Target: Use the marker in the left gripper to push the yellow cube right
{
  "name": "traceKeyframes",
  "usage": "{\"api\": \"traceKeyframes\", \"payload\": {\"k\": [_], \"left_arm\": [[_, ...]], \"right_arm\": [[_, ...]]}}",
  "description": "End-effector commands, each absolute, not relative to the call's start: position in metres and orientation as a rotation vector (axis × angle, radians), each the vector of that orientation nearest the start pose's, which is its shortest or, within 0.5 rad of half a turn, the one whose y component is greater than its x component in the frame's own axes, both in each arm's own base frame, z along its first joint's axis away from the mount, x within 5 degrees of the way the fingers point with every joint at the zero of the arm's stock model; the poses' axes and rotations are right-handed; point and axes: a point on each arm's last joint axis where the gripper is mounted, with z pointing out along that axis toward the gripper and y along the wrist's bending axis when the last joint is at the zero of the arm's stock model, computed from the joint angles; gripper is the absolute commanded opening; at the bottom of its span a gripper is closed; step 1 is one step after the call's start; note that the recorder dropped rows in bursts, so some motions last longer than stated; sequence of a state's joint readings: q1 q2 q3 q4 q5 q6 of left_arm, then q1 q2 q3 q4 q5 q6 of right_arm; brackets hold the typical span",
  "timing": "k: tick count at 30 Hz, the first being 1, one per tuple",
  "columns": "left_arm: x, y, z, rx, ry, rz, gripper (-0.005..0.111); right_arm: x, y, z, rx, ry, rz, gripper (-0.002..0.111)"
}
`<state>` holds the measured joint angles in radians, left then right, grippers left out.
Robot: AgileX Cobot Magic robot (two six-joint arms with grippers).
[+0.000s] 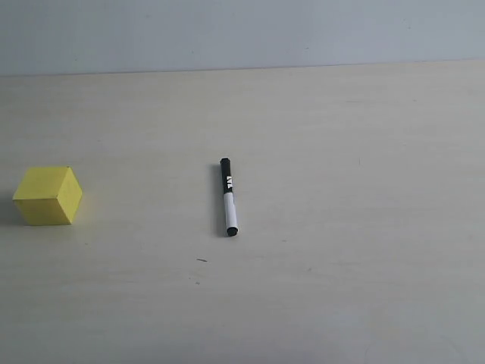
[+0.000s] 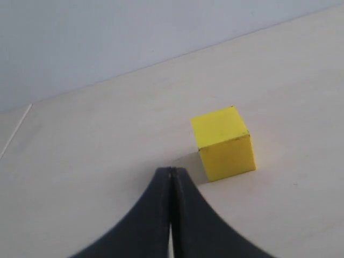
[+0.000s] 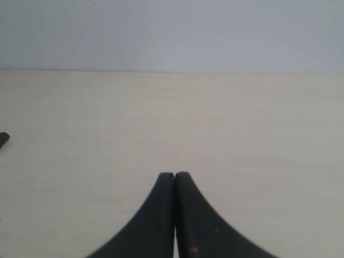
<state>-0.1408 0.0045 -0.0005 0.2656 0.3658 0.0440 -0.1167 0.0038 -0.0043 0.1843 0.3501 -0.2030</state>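
Note:
The yellow cube rests on the table at the far left of the exterior view. The marker lies flat near the middle, black cap toward the back, white barrel toward the front, with nothing holding it. Neither arm shows in the exterior view. In the left wrist view my left gripper is shut and empty, its tips a short way from the yellow cube. My right gripper is also shut on nothing, over bare table. One black end of the marker peeks in at the edge of the right wrist view.
The pale wooden table runs back to a light grey wall. A small dark speck lies in front of the marker.

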Motion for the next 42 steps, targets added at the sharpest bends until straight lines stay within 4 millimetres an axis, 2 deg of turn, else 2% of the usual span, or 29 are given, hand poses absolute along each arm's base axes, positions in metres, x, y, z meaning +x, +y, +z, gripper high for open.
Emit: {"api": "traceKeyframes", "payload": {"k": [1,3,6,8,15,23,27,30,32,35,40,42], "left_arm": [[0.056,-0.002,0.191,0.331,1.706,0.166,0.0],[0.057,-0.007,0.2,0.158,1.622,-0.048,0.0],[0.056,-0.009,0.21,-0.226,1.527,-0.465,0.0],[0.056,-0.008,0.212,-0.357,1.49,-0.604,0.0],[0.055,-0.004,0.223,-0.376,1.354,-0.621,0.0],[0.054,-0.002,0.229,-0.382,1.277,-0.629,0.0],[0.05,0.006,0.247,-0.463,1.045,-0.707,0.0],[0.047,0.007,0.284,-0.436,0.961,-0.703,0.0],[0.052,0.002,0.314,-0.367,1.039,-0.642,0.0],[0.074,-0.006,0.35,-0.264,1.225,-0.523,0.0],[0.138,-0.024,0.39,-0.14,1.611,-0.436,0.0],[0.17,-0.034,0.391,-0.115,1.83,-0.444,0.0]], "right_arm": [[0.054,-0.001,0.182,0.04,1.824,-0.052,0.0],[0.054,-0.001,0.182,0.04,1.824,-0.052,0.0],[0.054,-0.001,0.182,0.04,1.824,-0.052,0.0],[0.054,-0.001,0.182,0.04,1.824,-0.052,0.0],[0.054,-0.001,0.182,0.04,1.824,-0.052,0.0],[0.054,-0.001,0.182,0.04,1.824,-0.052,0.0],[0.054,-0.001,0.182,0.04,1.824,-0.052,0.0],[0.054,-0.001,0.182,0.04,1.824,-0.052,0.0],[0.054,-0.001,0.182,0.04,1.824,-0.052,0.0],[0.054,-0.001,0.182,0.04,1.824,-0.052,0.0],[0.054,-0.001,0.184,0.041,1.812,-0.054,0.0],[0.054,-0.001,0.183,0.041,1.814,-0.054,0.0]]}}
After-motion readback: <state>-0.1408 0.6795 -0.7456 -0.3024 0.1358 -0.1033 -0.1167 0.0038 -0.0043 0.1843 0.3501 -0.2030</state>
